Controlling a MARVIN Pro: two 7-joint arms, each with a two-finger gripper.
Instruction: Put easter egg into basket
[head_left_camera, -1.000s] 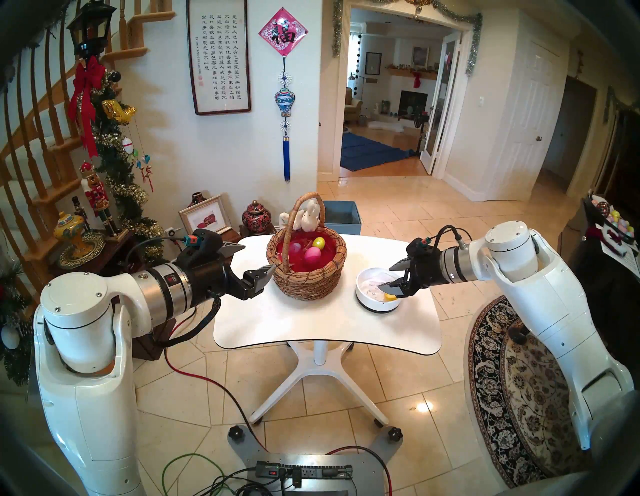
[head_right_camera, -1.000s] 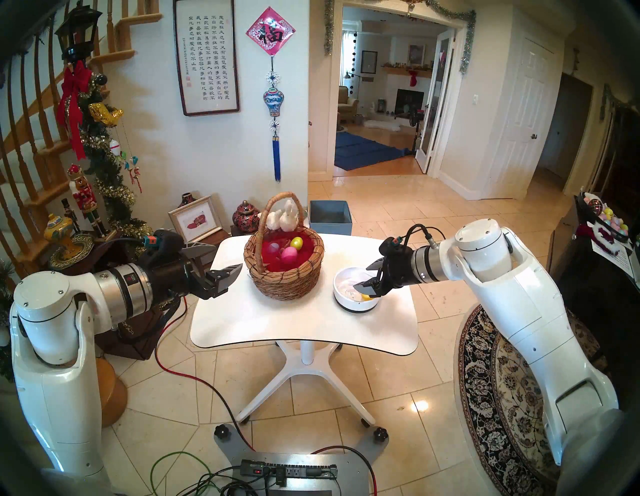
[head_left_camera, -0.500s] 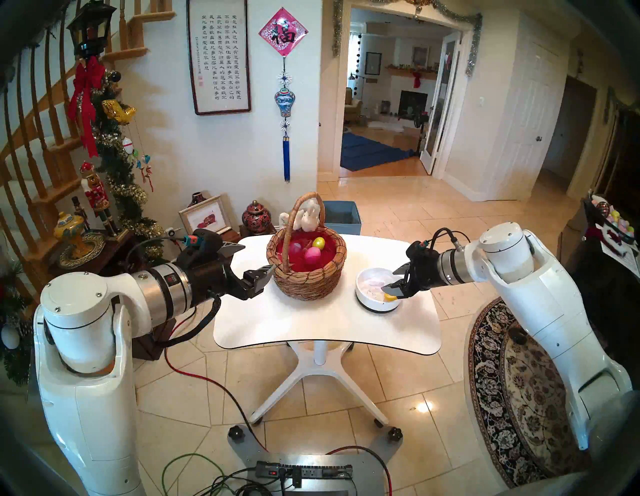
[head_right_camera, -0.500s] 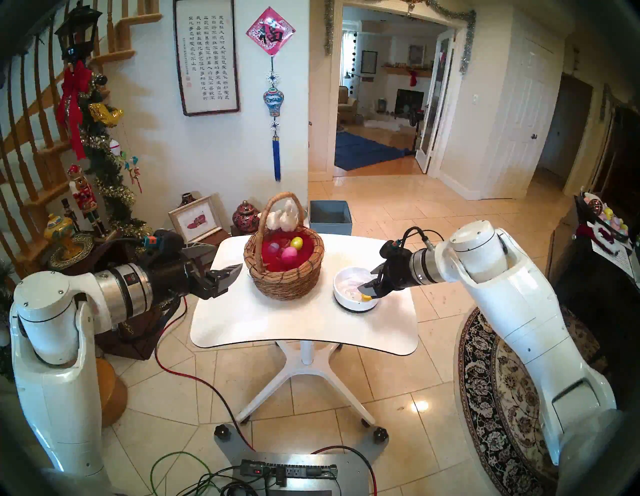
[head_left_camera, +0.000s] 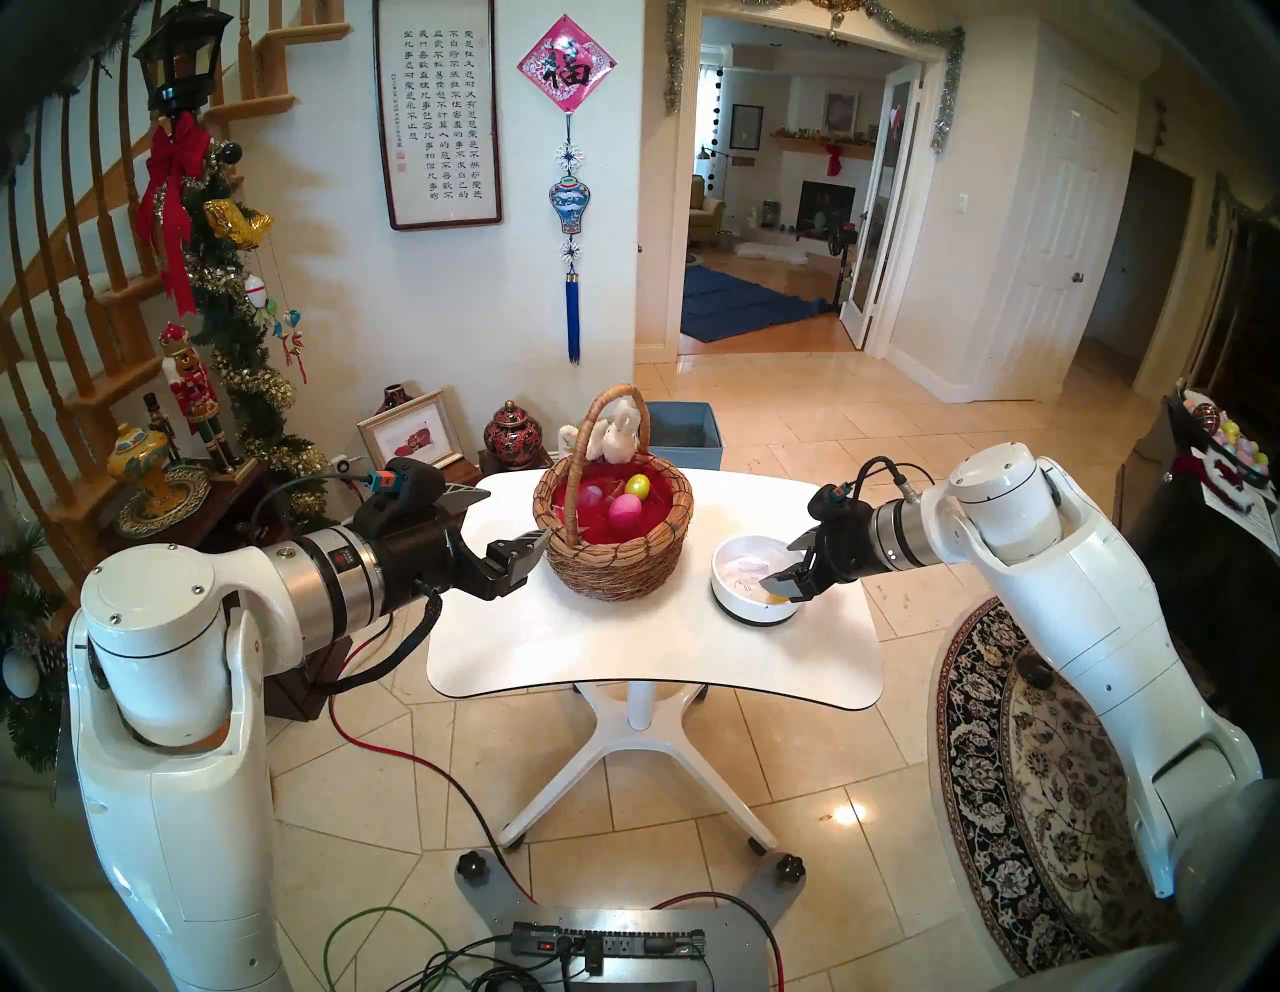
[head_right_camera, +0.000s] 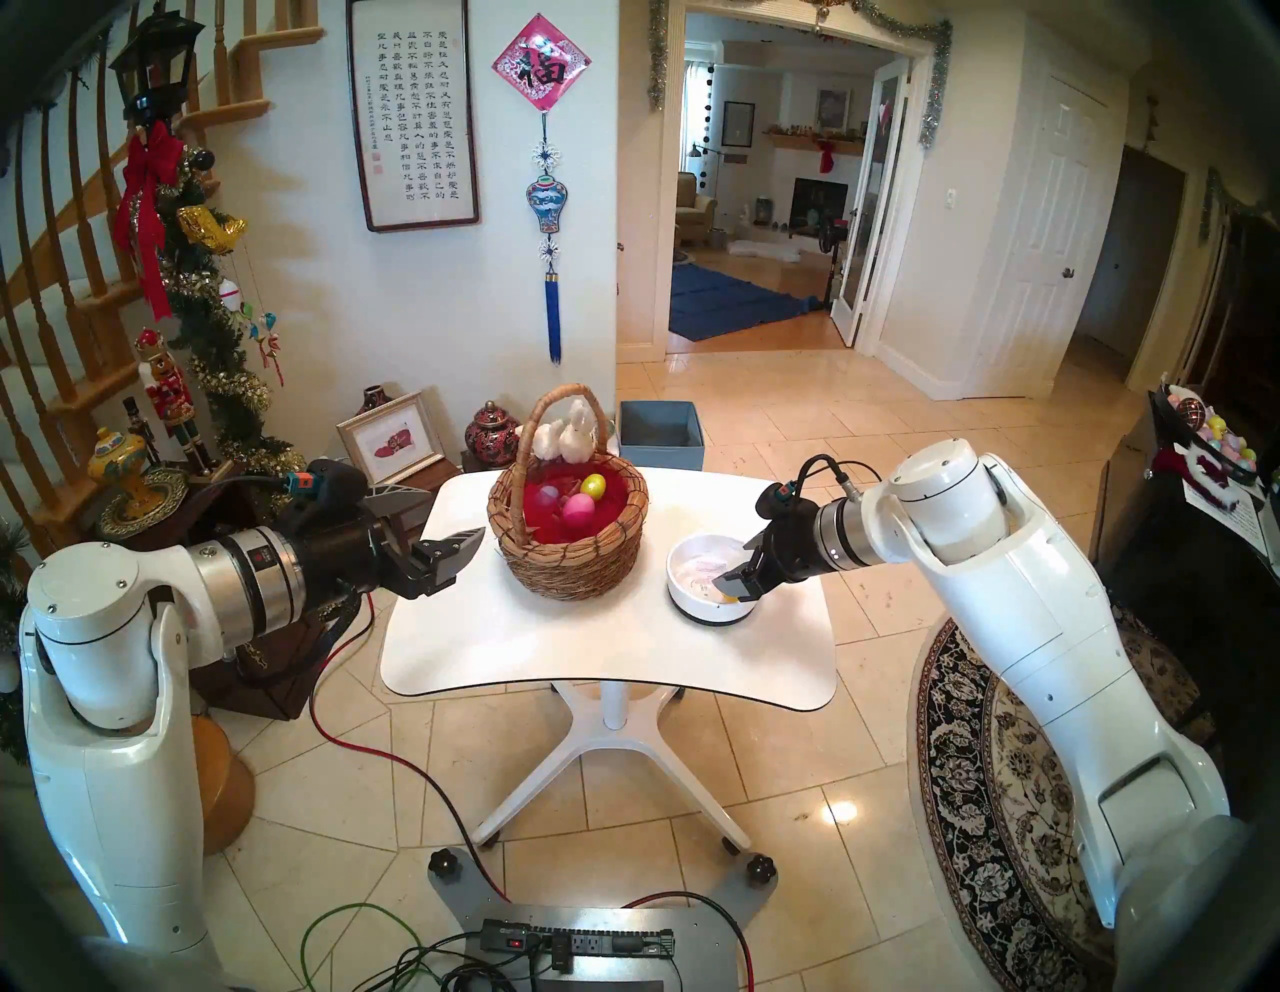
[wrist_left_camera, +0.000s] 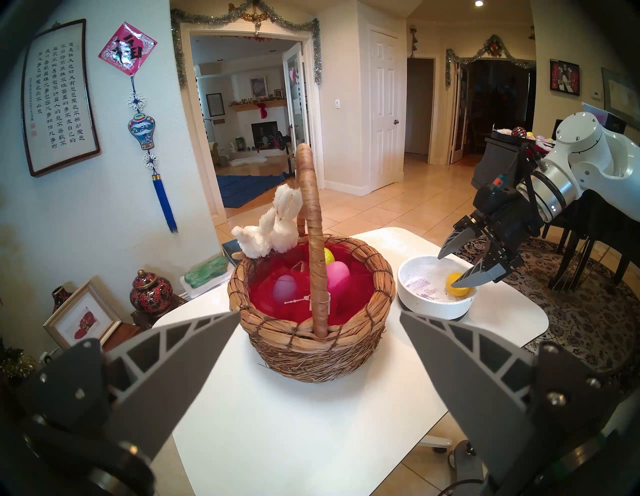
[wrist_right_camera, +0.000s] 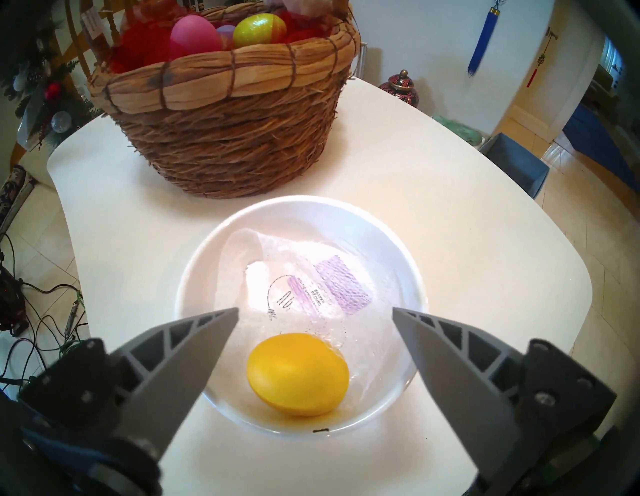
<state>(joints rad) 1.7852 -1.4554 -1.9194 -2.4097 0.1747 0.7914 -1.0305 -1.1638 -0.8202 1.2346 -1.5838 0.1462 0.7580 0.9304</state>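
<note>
Right wrist: yellow egg (wrist_right_camera: 297, 374) between spread jaws.

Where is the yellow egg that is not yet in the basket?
The yellow egg lies in the white bowl on the table's right side, to the right of the basket in the head views, between the open fingers of the right tool.

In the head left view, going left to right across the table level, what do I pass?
left gripper → basket → white bowl → yellow egg → right gripper
</note>
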